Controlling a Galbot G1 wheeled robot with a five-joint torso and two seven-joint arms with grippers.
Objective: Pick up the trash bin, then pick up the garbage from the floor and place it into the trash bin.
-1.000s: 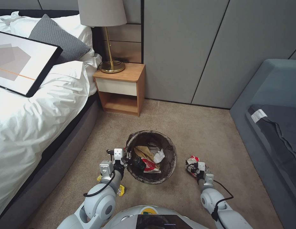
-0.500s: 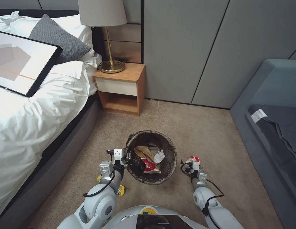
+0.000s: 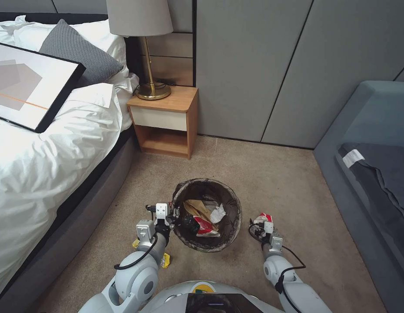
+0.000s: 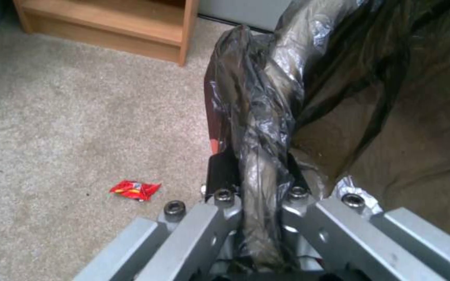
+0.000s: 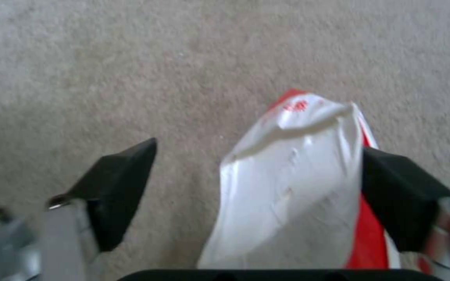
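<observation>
The trash bin [image 3: 235, 204], round with a dark bag liner over its rim, stands on the carpet in front of me. Inside it lie tan paper [image 3: 197, 207], a white tissue [image 3: 218, 214] and a red-and-white cup [image 3: 205, 229]. My left gripper [image 3: 176, 216] is shut on the bin's near-left rim; the left wrist view shows its jaws [image 4: 256, 166] pinching the liner-covered rim [image 4: 254, 117]. To the right of the bin, a crushed red-and-white paper cup [image 3: 263, 217] lies on the floor. My right gripper [image 3: 259, 225] is open and low over that cup [image 5: 287, 183], which sits between its fingers against one pad [image 5: 399, 195].
A yellow snack wrapper [image 3: 166, 260] lies under my left arm, and a small red wrapper [image 4: 135, 189] on the carpet beside the bin. The bed [image 3: 45, 174] runs along the left, a wooden nightstand [image 3: 165, 124] with a lamp behind the bin, a grey sofa [image 3: 375, 174] on the right.
My right arm has shifted left, toward the bin, and its gripper has closed in on the crushed cup. The left gripper and the bin have stayed put.
</observation>
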